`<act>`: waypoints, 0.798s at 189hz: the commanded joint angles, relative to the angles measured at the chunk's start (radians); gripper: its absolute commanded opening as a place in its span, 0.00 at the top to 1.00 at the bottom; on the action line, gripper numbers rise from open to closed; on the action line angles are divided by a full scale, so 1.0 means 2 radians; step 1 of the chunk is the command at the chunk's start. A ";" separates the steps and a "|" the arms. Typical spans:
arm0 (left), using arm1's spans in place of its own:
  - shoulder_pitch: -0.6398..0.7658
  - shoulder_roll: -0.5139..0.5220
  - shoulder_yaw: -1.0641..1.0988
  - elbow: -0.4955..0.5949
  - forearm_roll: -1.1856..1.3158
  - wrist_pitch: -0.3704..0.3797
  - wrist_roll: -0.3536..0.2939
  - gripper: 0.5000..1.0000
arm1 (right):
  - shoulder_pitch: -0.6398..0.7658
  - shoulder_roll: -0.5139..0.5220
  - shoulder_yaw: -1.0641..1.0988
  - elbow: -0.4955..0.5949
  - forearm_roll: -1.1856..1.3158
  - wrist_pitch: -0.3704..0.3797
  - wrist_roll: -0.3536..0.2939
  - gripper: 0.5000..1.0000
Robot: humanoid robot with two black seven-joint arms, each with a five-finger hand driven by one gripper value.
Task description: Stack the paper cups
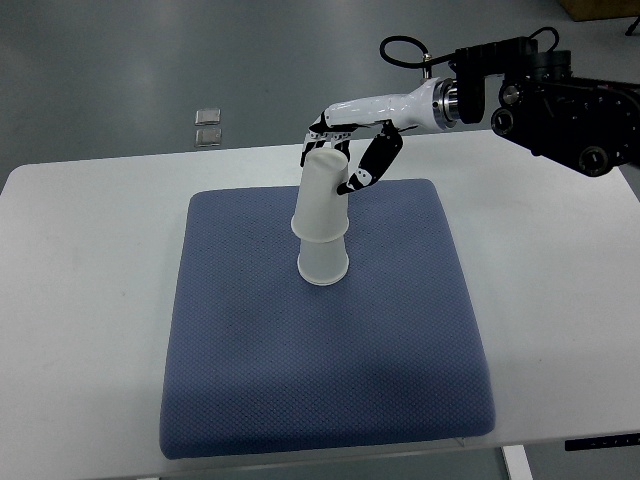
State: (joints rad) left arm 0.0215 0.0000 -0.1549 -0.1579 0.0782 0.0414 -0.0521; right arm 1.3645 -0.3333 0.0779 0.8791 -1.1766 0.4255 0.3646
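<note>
Right hand (345, 150) grips upper cup (320, 195), mid-mat (250, 380), edges distant.

On my feed the right arm (560, 95) was a bulky black assembly of blocky housings, with a few round silver-ringed fittings set into its side. A black cable (400, 45) looped out above the wrist and ran back along the top of the arm. At the wrist sat a shiny metal collar, and from there a smooth white shell tapered forward into the right hand (345, 140). The hand's back was glossy white; its fingers (365, 170) were jointed black links with pale segments. I thought I saw small screws at the knuckles, but the picture was too coarse to be sure.
</note>
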 commanded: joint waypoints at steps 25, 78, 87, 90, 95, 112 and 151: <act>0.000 0.000 0.000 0.000 0.000 0.000 0.000 0.00 | -0.005 0.002 -0.006 -0.001 -0.007 0.000 -0.001 1.00; 0.000 0.000 0.000 0.000 0.000 0.000 0.000 0.00 | -0.010 0.004 -0.005 -0.001 -0.007 -0.001 -0.001 1.00; 0.000 0.000 0.000 0.000 0.000 0.000 0.000 0.00 | -0.011 0.004 -0.005 -0.001 -0.007 -0.001 -0.001 0.91; 0.000 0.000 0.000 0.000 0.000 0.000 0.000 0.00 | -0.012 0.004 -0.005 -0.002 -0.007 -0.001 -0.001 0.86; 0.000 0.000 0.000 0.000 0.000 0.000 0.000 0.00 | -0.012 0.004 -0.005 -0.001 -0.007 -0.001 -0.001 0.83; 0.000 0.000 0.000 0.000 0.000 0.000 0.000 0.00 | -0.013 0.005 -0.005 -0.001 -0.006 -0.001 -0.001 0.57; 0.000 0.000 0.000 0.000 0.000 0.000 0.000 0.00 | -0.012 0.004 -0.004 -0.002 -0.005 0.000 -0.001 0.40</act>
State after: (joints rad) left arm 0.0215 0.0000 -0.1549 -0.1579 0.0782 0.0414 -0.0521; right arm 1.3407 -0.3243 0.0688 0.8761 -1.1867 0.4236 0.3619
